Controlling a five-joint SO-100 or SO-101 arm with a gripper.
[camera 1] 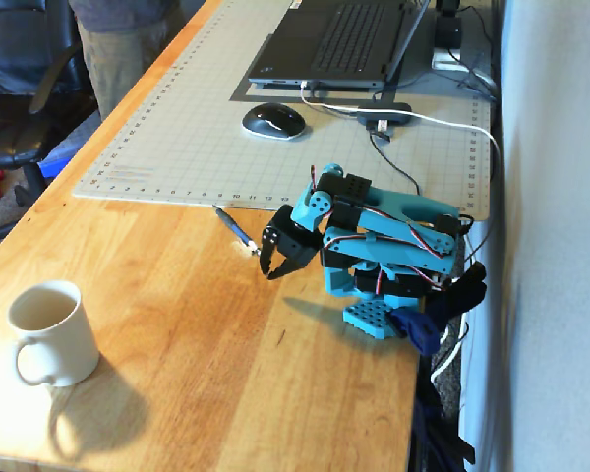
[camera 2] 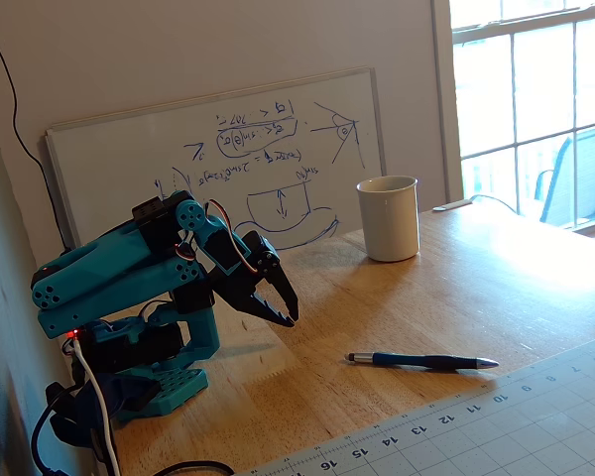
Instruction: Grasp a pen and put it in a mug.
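End effector [camera 2: 284,313] closed, empty; pen [camera 2: 423,361] flat nearby, mug [camera 2: 388,217] interior unseen.

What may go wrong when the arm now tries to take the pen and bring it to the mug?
The pen is thin and lies flat on the wood by the mat's edge, so the tool may roll it away or miss it. The mug is narrow and upright; a tilted pen may strike its rim.

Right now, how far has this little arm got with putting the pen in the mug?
Nothing looks done yet. The pen lies flat on the wooden table, untouched, beside the cutting mat. The gripper hangs above the table near it, holding nothing. The mug stands upright some way off. Grasping, carrying and dropping in all remain.
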